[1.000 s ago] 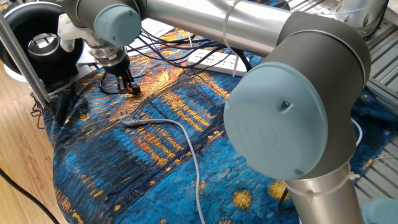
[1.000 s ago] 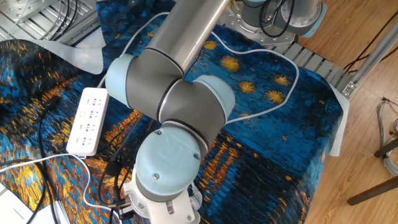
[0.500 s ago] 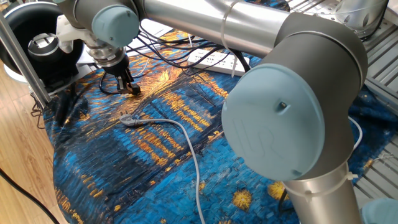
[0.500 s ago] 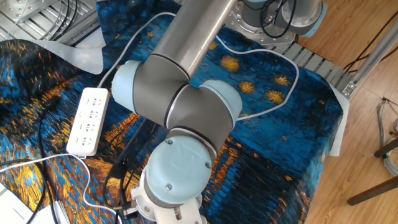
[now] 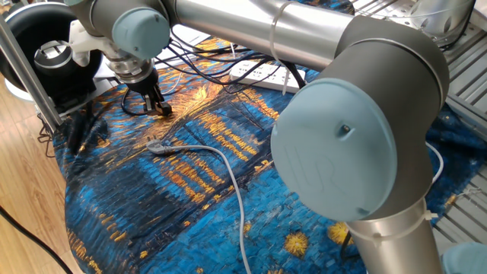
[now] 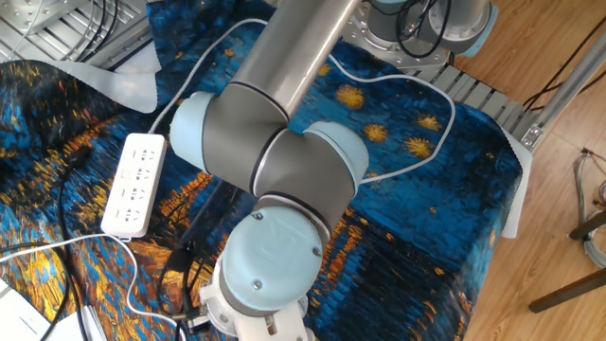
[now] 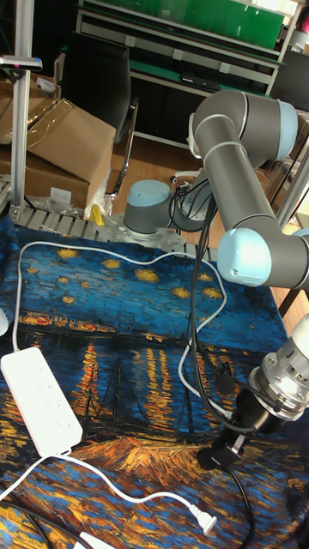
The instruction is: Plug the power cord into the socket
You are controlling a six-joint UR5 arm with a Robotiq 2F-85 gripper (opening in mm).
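The socket (image 7: 41, 399) is a long white power strip lying on the starry blue cloth at the left of the tall view. It also shows as the socket (image 6: 133, 183) and, half hidden behind the arm, the socket (image 5: 259, 72). My gripper (image 7: 216, 455) points down at the cloth, well to the right of the strip. It is shut on the small black plug (image 7: 207, 461) of the power cord (image 7: 194, 343), whose thin black cable runs up toward the arm base. My gripper (image 5: 161, 109) has its fingers close together at the cloth. In the other fixed view the wrist hides the gripper.
A grey-white cable with a silvery tip (image 5: 158, 147) lies just in front of the gripper. The strip's thick white cord (image 7: 129, 497) ends in a white plug (image 7: 206, 520). A black round appliance (image 5: 46, 53) and a metal post (image 5: 23, 68) stand beyond the cloth's edge.
The forearm and wrist shifted slightly between one second and half a second ago. The gripper stayed at the same spot on the cloth, and nothing has moved since.
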